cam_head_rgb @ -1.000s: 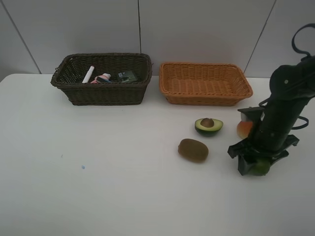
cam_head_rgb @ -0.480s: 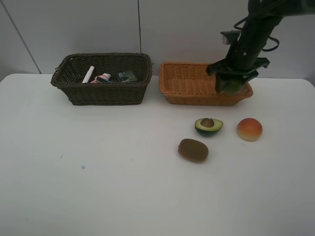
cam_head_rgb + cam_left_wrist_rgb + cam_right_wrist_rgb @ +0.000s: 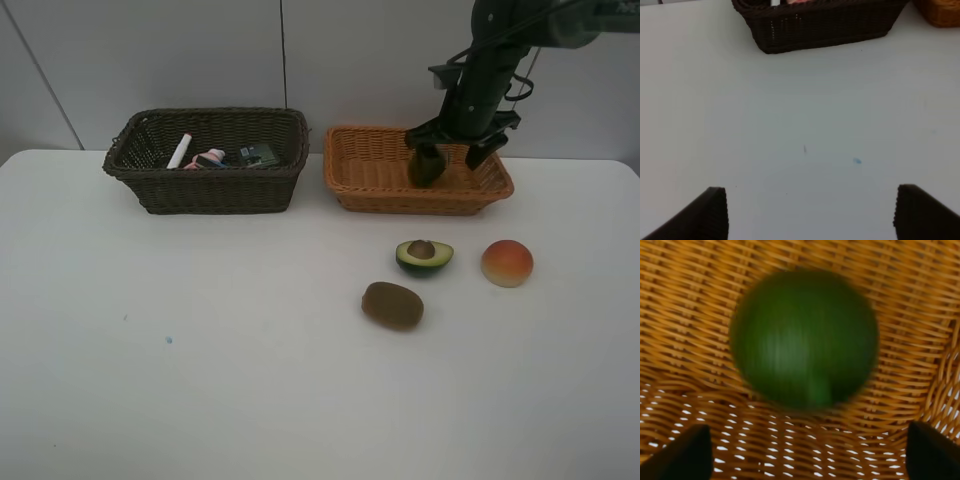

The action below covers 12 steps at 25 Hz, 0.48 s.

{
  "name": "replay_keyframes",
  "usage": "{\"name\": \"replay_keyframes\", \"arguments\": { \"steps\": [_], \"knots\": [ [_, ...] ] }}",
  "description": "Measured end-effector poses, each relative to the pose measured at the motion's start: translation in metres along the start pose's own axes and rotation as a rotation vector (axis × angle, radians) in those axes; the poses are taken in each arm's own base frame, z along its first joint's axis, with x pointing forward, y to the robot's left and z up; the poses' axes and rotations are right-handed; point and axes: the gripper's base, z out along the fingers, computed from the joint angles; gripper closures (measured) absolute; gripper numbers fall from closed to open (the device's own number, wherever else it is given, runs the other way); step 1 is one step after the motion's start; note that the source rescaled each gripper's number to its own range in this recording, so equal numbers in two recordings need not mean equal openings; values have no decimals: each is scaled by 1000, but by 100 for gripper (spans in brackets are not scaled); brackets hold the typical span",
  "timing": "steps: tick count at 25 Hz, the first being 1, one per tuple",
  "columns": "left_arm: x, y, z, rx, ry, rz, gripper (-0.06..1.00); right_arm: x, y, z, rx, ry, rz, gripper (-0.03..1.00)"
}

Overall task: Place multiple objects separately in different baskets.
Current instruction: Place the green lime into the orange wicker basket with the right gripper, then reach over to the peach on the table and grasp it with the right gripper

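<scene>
Left gripper (image 3: 812, 212): jaws spread, nothing between them, over bare table (fine, leave parked).

Loose on table, nearest first: kiwi (image 3: 392, 305) at 7 o'clock of avocado (image 3: 424, 255), peach (image 3: 507, 263) at 3 o'clock of it.

Further back: light orange basket (image 3: 400, 205) at 12 o'clock of avocado. Right gripper (image 3: 455, 160) above its far-right part, jaws wide apart, gripping nothing. Green round fruit (image 3: 804, 337) free below them on the weave, blurred (probably dropping or rolling).

Lift straight up, no sideways drag, jaws wide to clear the rim. Confirm fruit settled inside before leaving. Peach looks like the easiest next pick, at 5 o'clock of the basket.

Dark brown basket (image 3: 205, 195) at 9 o'clock of the orange one, holding white marker (image 3: 179, 151), pink bottle (image 3: 210, 159), dark green flat square-cornered item. Keep fruit out of it.
</scene>
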Motion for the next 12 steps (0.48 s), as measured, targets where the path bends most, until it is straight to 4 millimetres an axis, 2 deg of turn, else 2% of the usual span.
{"name": "replay_keyframes", "arguments": {
  "steps": [4,8,10,12],
  "knots": [
    [0,0,0,0,0,0,14,6,1,-19,-31,37,18,-3],
    [0,0,0,0,0,0,14,10,-5,-57,-11,-14,20,-3],
    [0,0,0,0,0,0,14,17,-12,-71,-2,-30,40,-3],
    [0,0,0,0,0,0,14,31,-26,-75,4,-7,77,-3]
  ]
}}
